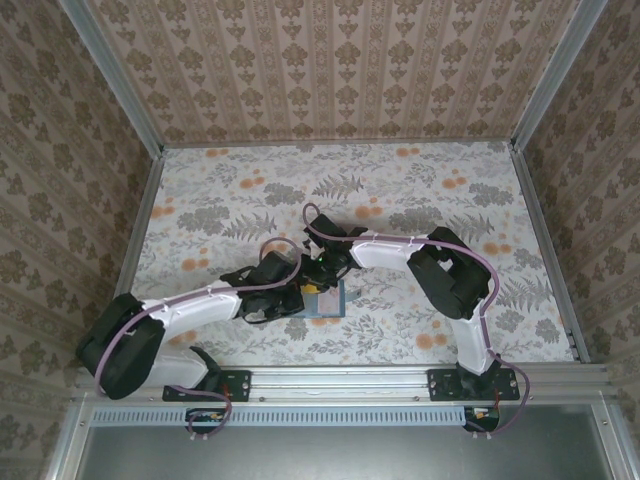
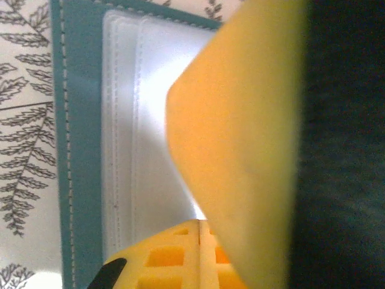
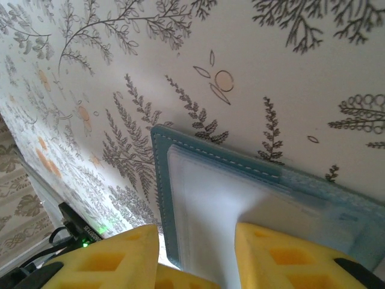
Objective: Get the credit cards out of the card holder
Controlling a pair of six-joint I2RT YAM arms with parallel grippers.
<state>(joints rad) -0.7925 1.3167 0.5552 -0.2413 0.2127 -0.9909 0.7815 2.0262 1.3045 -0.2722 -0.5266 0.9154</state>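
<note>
The card holder [image 1: 327, 300] lies open, pale inside up, on the counter [image 1: 420, 190] near my bases, its long axis seemingly left to right. My left fingers [image 2: 240, 150] are together, apparently pinning it. My right fingers [image 3: 283, 253] stand apart over its slots. Next, I judge, I need to pinch the credit cards by an edge and slide them out.
</note>
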